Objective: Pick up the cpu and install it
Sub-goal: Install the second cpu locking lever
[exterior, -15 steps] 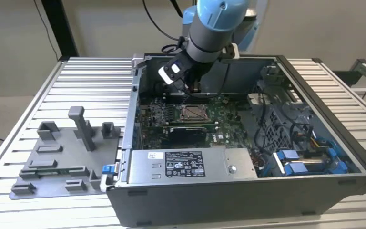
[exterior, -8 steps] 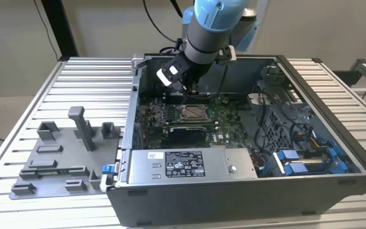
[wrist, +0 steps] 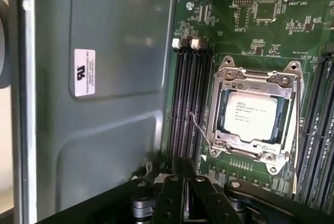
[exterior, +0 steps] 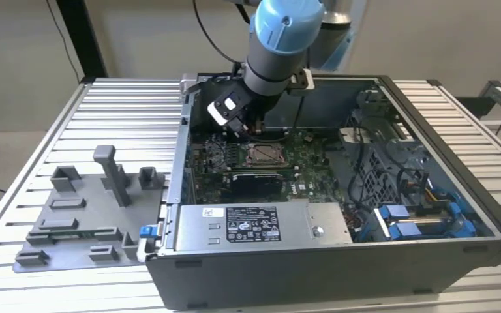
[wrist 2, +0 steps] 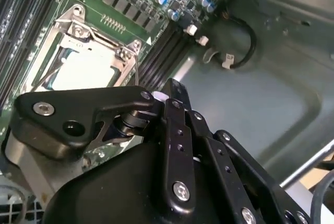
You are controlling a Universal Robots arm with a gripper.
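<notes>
- The cpu (wrist: 252,115) sits flat in its socket (wrist: 254,113) on the motherboard (wrist: 250,20), pale lid up, with the metal load frame around it. Judgement: the placing step looks done.
- In the first wrist view a thin wire lever (wrist: 199,130) stands off the socket's side toward the memory slots (wrist: 189,98). I cannot tell whether the frame is latched, so clamping may be what is left.
- The gripper (wrist 2: 172,91) is above the board beside the socket, apart from the chip. Nothing is between its fingers; they read as drawn close together, empty.
- The exterior view gives the whole layout: the arm (exterior: 273,59) reaches into the open computer case (exterior: 338,261), with the socket area (exterior: 263,154) just below the tool. A grey fixture tray (exterior: 76,222) lies on the slatted table (exterior: 24,130) at the exterior view's left, well apart from the case.
- The first wrist view looks nearly straight down on the chip and shows the bare case wall with a white label (wrist: 84,72).
- The second wrist view looks obliquely: the cpu (wrist 2: 86,70) is partly hidden behind the gripper's black linkage (wrist 2: 78,114). It also shows a looped black cable (wrist 2: 242,46) on the case floor.
</notes>
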